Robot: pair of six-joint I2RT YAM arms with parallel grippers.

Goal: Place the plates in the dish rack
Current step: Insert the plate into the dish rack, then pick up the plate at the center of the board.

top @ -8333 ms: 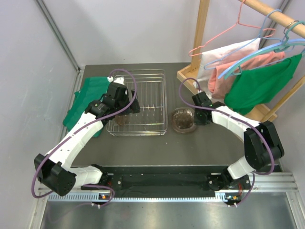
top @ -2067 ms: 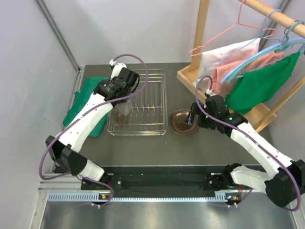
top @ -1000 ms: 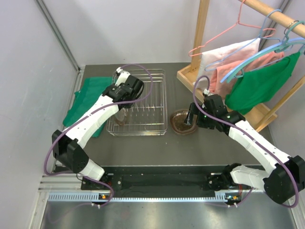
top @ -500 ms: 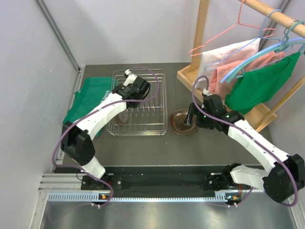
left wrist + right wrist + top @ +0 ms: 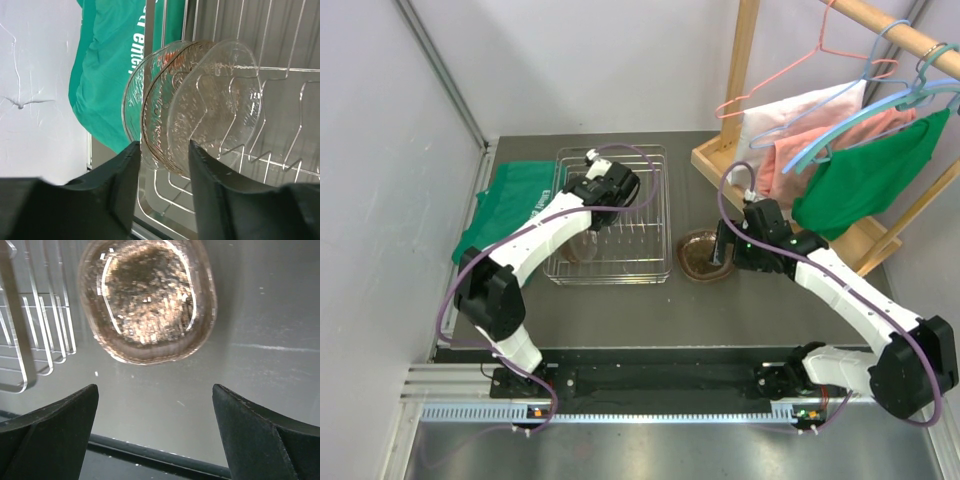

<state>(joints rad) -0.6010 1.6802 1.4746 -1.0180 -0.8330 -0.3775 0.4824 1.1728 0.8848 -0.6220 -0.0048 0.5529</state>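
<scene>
Three racked plates, bottoms hidden by half-parted, empty left gripper; right gripper spread wide, empty

A dark grey matte tabletop is being enclosed at the back and left by plain pale lilac-grey walls and is being lit evenly. On its right a light wooden clothes rack is being hung with a pink wire hanger and pale blue hangers, by which a white garment, a pink garment and a green garment are being carried. A crumpled green cloth is being kept at the left edge.
</scene>
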